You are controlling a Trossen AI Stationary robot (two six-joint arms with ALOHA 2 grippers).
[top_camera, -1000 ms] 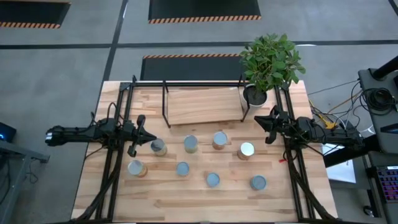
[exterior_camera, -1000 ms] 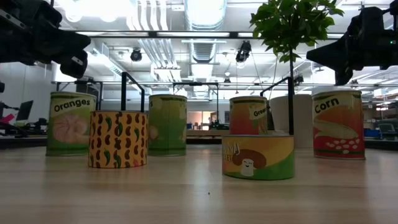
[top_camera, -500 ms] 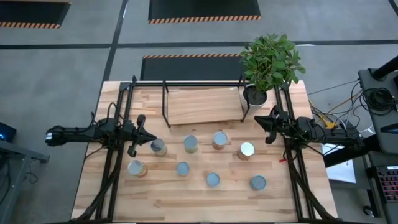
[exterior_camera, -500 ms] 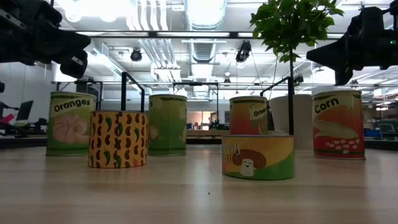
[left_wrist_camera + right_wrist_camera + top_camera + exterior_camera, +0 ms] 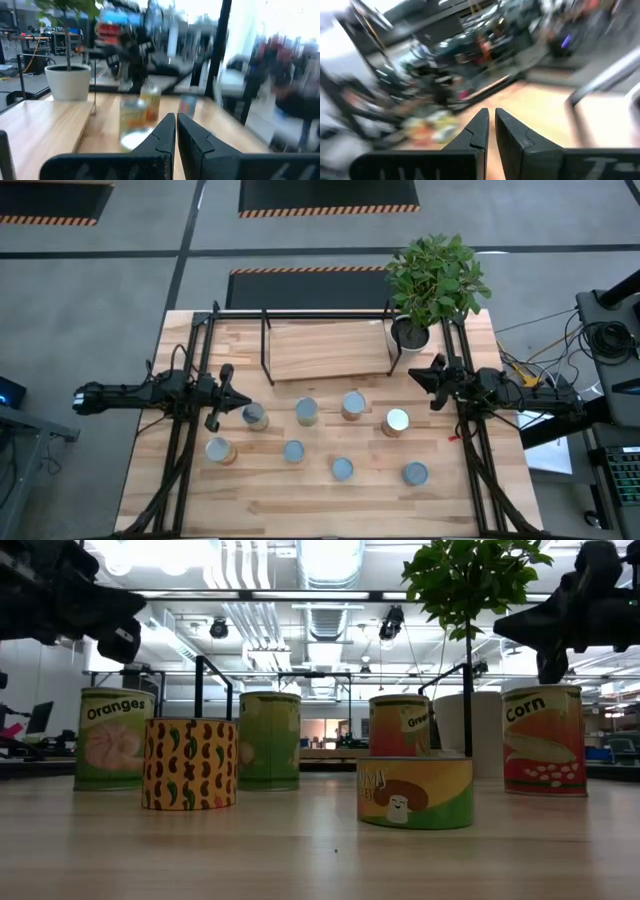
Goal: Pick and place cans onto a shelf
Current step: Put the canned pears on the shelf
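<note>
Several cans stand upright on their bases across the middle of the wooden table, among them one near the left point(image 5: 255, 416), one with a bright top point(image 5: 397, 421) and a near one point(image 5: 342, 469). In the low view they show printed labels: Oranges point(image 5: 113, 738), beans point(image 5: 189, 764), Corn point(image 5: 543, 740). The shelf point(image 5: 325, 352), black bars with a light board, stands at the far middle. My left gripper point(image 5: 243, 405) point(image 5: 176, 118) hovers shut at the left, level, just left of the leftmost can of the far row. My right gripper point(image 5: 414, 373) point(image 5: 491, 113) hovers shut at the right, above the table.
A white plant pot point(image 5: 410, 332) with a leafy plant stands at the shelf's far right corner. Black frame rails point(image 5: 180, 450) point(image 5: 478, 460) run along both table sides. Bare wood lies along the near edge point(image 5: 320, 510).
My right gripper has rolled about its own pointing line while staying in place above the table. The cans and the shelf stand as before.
</note>
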